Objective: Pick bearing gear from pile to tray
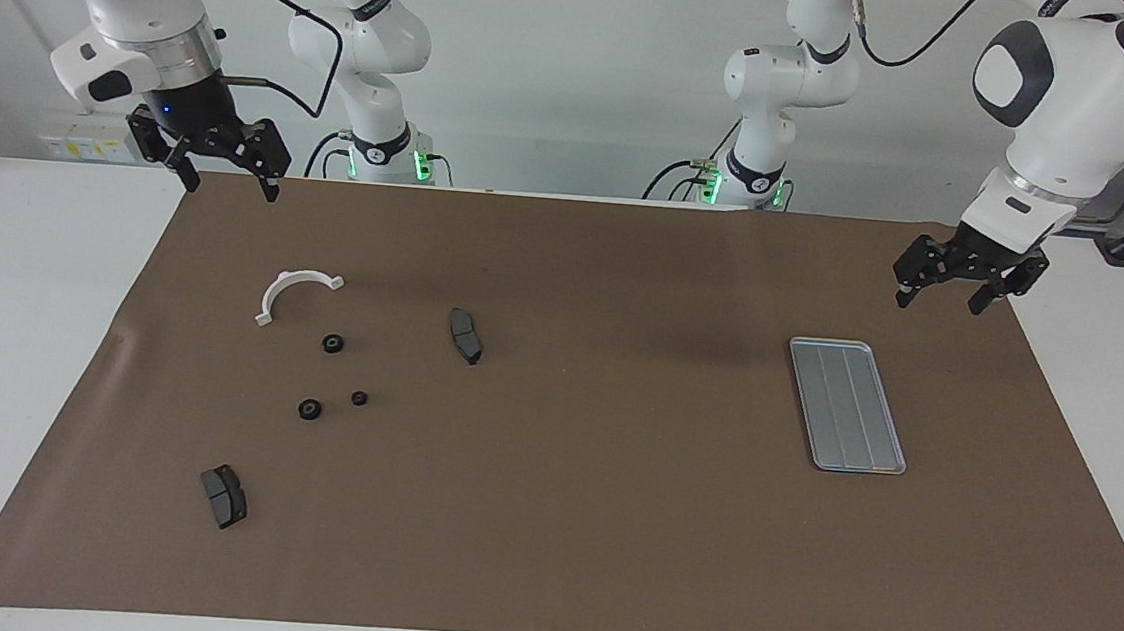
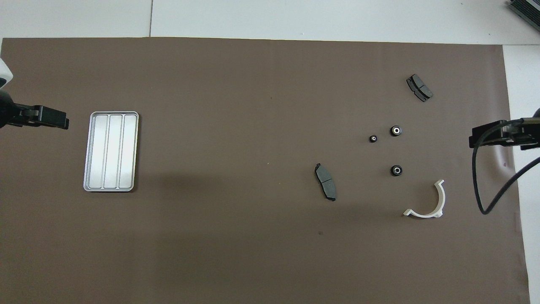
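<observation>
Facing view, left to right: right gripper (image 1: pixel 224 184) hangs with fingers spread over the mat's corner; three black gears (image 1: pixel 332 343) apparently lie loose near the white bracket (image 1: pixel 293 292); tray (image 1: pixel 846 405); left gripper (image 1: pixel 943 295) likewise spread.

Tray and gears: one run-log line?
tray: empty | gears: three, on mat | left gripper: open, waiting | right gripper: open, waiting

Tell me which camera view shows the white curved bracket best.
The overhead view: the white curved bracket lies flat there, its whole arc and both end tabs seen from straight above. The facing view shows the bracket unobstructed too, but at a slant, so its arc looks flattened.
</observation>
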Action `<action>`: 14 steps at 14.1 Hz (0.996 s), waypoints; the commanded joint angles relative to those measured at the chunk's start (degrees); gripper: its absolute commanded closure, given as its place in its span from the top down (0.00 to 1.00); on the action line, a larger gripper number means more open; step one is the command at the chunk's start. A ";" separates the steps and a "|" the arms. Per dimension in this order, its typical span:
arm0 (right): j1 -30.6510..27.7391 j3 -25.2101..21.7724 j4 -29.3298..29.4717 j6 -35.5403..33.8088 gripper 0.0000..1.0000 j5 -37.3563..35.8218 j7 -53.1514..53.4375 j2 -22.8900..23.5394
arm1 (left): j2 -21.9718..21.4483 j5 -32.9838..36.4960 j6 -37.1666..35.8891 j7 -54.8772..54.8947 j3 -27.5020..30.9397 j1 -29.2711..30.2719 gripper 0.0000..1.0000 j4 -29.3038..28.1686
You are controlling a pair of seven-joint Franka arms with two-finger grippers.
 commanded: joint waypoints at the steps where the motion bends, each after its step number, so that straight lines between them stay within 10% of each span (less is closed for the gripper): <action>1: -0.52 0.06 -1.36 0.05 1.00 0.86 -1.45 -1.33 | -1.53 -0.41 0.32 0.18 0.28 -0.13 1.00 -1.74; 14: -0.69 0.14 -9.26 4.70 1.00 1.03 -1.71 -4.05 | -1.53 -0.41 0.32 0.18 0.28 -0.04 1.00 -1.74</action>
